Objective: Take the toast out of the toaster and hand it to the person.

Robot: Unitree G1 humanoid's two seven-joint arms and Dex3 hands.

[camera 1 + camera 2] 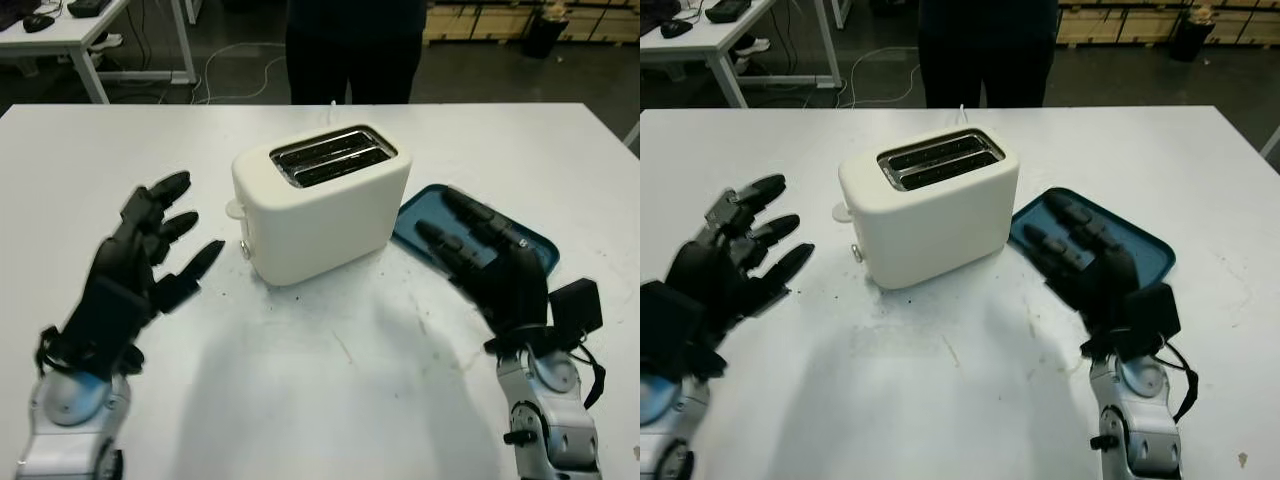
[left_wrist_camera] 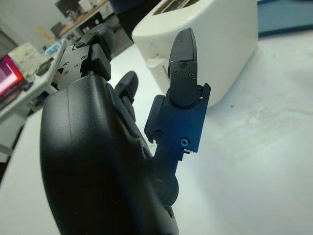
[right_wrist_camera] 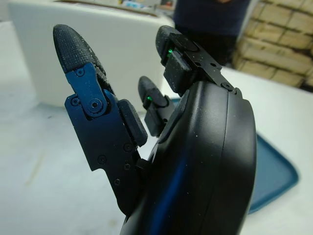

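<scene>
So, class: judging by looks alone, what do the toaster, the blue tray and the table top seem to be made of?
Toaster: probably plastic, cream and matte, with soft rounded moulded edges; its slots look like shiny metal.
Blue tray: likely plastic, with even colour and a thin raised rim.
Table: a white, smooth top, perhaps laminate; it is scuffed and specked, and the core is not visible.

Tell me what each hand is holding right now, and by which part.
Nothing is held. The left hand is open beside the toaster, and the right hand is open over the blue tray.
</scene>
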